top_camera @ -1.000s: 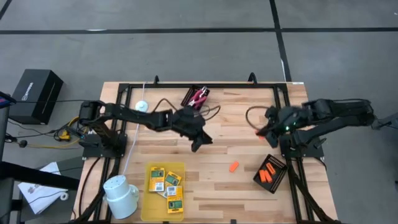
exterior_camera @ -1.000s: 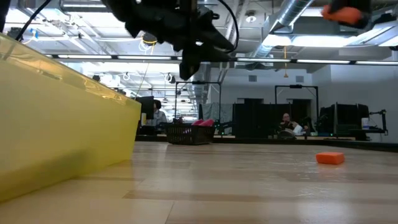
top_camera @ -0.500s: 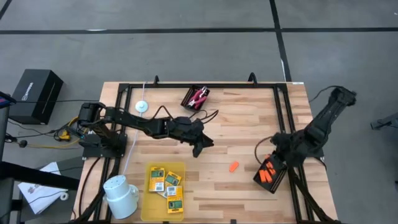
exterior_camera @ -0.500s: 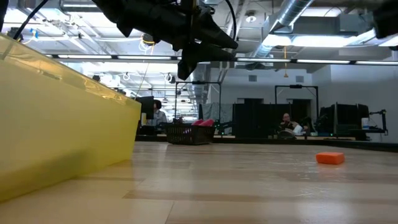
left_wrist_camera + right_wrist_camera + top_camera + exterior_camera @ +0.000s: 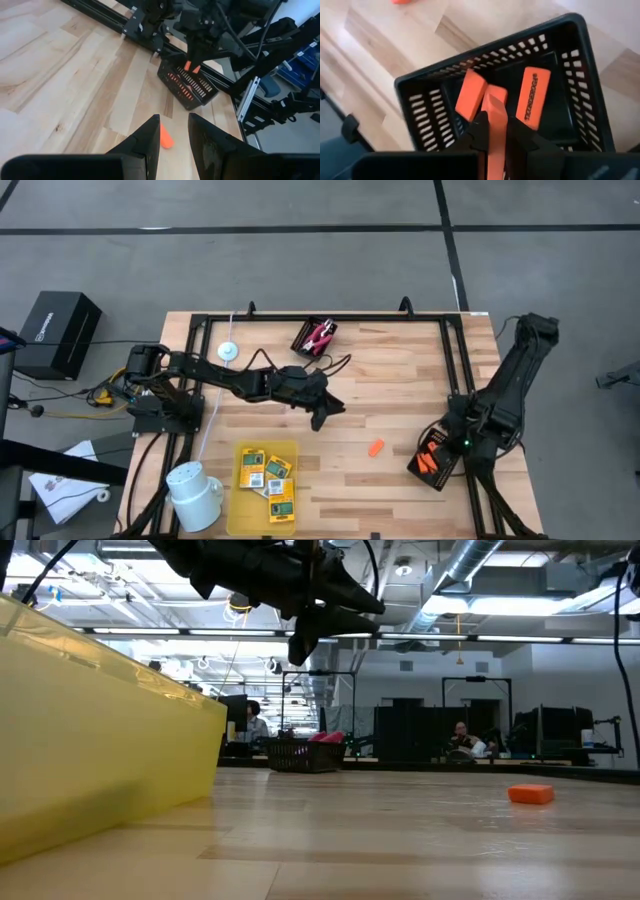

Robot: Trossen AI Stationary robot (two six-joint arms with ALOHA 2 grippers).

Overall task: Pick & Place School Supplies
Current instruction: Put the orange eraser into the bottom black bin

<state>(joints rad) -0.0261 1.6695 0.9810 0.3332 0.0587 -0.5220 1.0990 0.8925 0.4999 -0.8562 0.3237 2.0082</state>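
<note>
Wooden table on grey floor. Three packets in the yellow tray lower left. Right gripper clamps one orange piece above the black basket holding three; one lies loose lower centre. Left gripper parted, empty, mid-frame.

Bare table lies open around the loose orange piece; nothing crowds it.

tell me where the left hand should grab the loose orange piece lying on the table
Probably across its two long sides at the middle, coming straight down. The orange piece lies flat and alone on the bare table, with open wood all round it, so nothing blocks the fingers. The left hand hovers nearby, open, and the piece shows just beyond its fingers in the wrist view.
</note>
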